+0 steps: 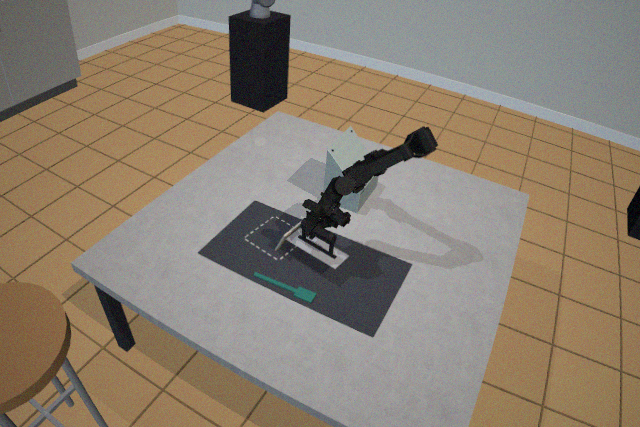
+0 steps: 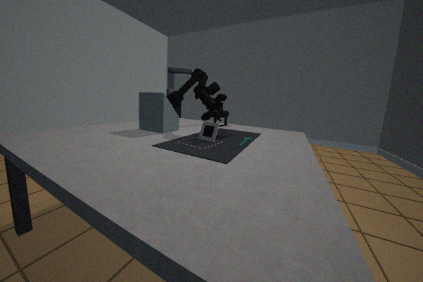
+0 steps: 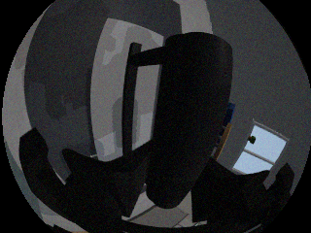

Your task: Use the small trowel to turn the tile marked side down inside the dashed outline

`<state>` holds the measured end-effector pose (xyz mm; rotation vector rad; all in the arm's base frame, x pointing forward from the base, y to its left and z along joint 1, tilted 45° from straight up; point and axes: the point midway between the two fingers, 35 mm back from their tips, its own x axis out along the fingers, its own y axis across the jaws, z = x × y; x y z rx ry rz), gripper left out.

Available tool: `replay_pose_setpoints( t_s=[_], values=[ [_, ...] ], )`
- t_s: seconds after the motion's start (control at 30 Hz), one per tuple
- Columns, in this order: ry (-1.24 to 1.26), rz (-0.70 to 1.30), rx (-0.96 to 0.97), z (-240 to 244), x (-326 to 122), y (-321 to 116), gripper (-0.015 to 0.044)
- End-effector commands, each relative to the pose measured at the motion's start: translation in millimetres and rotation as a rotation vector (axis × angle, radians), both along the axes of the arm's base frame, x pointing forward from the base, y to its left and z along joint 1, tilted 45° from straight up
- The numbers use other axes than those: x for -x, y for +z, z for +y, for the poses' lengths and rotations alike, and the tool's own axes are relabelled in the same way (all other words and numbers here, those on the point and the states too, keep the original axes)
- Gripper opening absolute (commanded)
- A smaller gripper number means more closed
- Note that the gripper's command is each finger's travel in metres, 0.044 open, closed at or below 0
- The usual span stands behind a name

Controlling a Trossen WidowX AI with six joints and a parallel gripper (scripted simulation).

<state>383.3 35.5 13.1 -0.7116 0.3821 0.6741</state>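
Note:
My gripper [image 1: 316, 236] [image 2: 215, 116] is low over the dark mat [image 1: 361, 303] [image 2: 205, 156] and is shut on the trowel's dark handle [image 3: 189, 111]. The trowel's pale flat blade [image 1: 333, 257] is held above the mat under the gripper. The tile [image 1: 285, 237] [image 2: 208, 131] is tipped up steeply on one edge just left of the gripper, at the right side of the dashed outline [image 1: 260, 227] [image 2: 191, 144]. Its dark marked face points away from the gripper, toward the exterior camera. In the wrist view the handle hides most of the scene.
A green flat tool [image 1: 284, 286] [image 2: 244, 141] lies on the mat in front of the gripper. A pale wedge-shaped box [image 1: 343, 153] [image 2: 155, 111] stands on the table [image 1: 155, 236] behind the mat. A stool [image 1: 25, 334] and a black pedestal [image 1: 258, 58] stand on the floor.

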Motion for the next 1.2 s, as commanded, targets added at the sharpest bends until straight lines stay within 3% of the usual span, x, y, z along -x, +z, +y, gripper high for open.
replay_pose_setpoints(
  t_s=[0.0, 0.63, 1.17],
  values=[
    [-0.005, -0.002, 0.004, -9.3, 0.5, -6.1, 0.0000],
    [-0.005, -0.002, 0.004, -21.7, 2.8, -24.3, 0.0000],
    [-0.005, -0.002, 0.003, -2.0, -4.0, 33.6, 0.0000]
  ],
)
